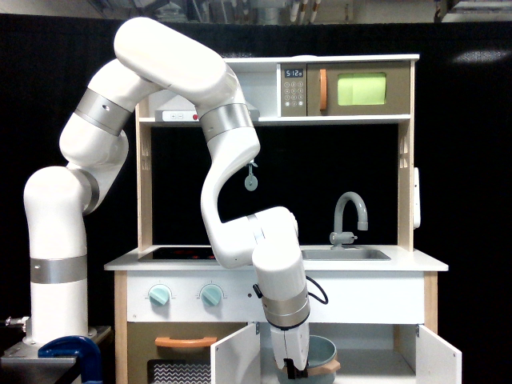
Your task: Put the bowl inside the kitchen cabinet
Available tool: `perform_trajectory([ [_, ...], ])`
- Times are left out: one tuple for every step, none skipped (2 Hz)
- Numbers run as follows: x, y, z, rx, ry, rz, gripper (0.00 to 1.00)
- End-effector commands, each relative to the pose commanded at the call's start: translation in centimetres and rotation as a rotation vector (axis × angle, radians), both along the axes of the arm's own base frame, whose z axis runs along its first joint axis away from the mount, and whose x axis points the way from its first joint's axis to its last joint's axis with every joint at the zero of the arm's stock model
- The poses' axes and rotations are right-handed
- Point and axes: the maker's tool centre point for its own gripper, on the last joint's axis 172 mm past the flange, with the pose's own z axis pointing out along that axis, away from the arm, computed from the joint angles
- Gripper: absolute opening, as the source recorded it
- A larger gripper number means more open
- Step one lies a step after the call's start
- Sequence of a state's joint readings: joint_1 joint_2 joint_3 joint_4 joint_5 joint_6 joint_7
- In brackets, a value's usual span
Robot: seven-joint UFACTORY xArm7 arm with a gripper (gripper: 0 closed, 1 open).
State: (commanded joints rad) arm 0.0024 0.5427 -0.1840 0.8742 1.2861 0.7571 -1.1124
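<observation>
The grey-blue bowl (322, 350) with its tan-orange rim band hangs at the bottom of the exterior view, in the open mouth of the white kitchen cabinet (372, 352). My gripper (294, 371) points downward and is shut on the bowl's rim on the exterior view's left side; its fingertips are just above the frame's bottom edge. Both cabinet doors stand swung outward, the left door (237, 358) just left of my wrist and the right door (438, 357) far to the right. The cabinet floor is partly in view.
The oven with its orange handle (186, 342) sits left of the cabinet under two mint knobs (160, 295). Above are the countertop (416, 262), sink (346, 254) and faucet (350, 214), a hanging utensil (251, 180) and the microwave (360, 89). A blue clamp (72, 352) is at the arm's base.
</observation>
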Motion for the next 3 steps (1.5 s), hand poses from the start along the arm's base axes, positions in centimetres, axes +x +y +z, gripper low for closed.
perform_trajectory([
  [1.3,4.2,-1.8,0.000,0.000,0.000,0.00],
  [1.2,5.2,-2.6,0.000,0.000,0.000,0.00],
  [0.7,6.1,-2.6,0.000,0.000,0.000,0.00],
])
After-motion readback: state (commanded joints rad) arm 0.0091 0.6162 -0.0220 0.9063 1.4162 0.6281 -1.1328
